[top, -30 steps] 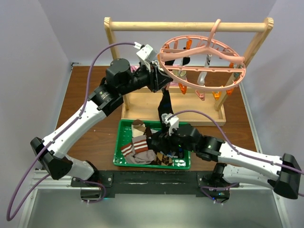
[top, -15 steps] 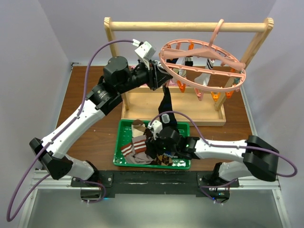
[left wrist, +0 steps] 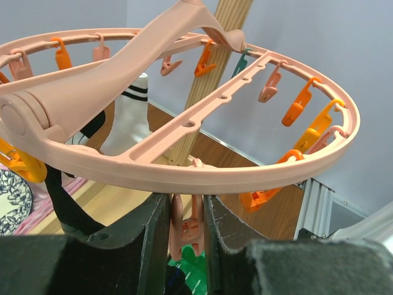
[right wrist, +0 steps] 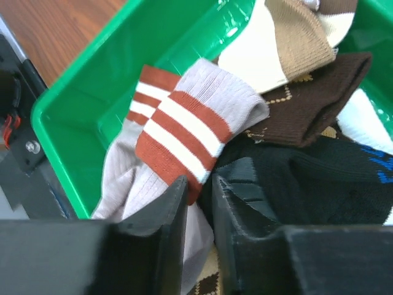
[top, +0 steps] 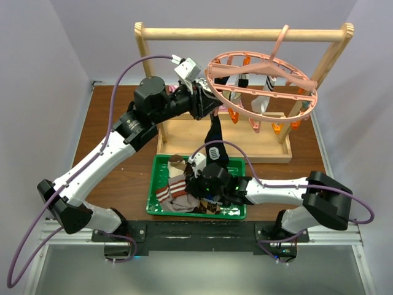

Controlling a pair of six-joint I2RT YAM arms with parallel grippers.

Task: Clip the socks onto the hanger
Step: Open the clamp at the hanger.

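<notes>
Since a second ago, our right gripper (right wrist: 199,184) has slid left over the green tray (right wrist: 80,92), its jaws narrowing onto the striped sock (right wrist: 184,123), whose cuff lies just ahead, other socks crowding alongside. Above and beyond the tray, our left gripper (left wrist: 187,209) pinches a pink clip (left wrist: 190,228) on the hanger (left wrist: 202,175), a black sock (top: 214,132) dangling between.

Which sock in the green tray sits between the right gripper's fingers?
The grey sock with the rust-and-white striped cuff: its cuff edge lies in the right gripper. The brown argyle sock and the black sock lie off to the side.
</notes>
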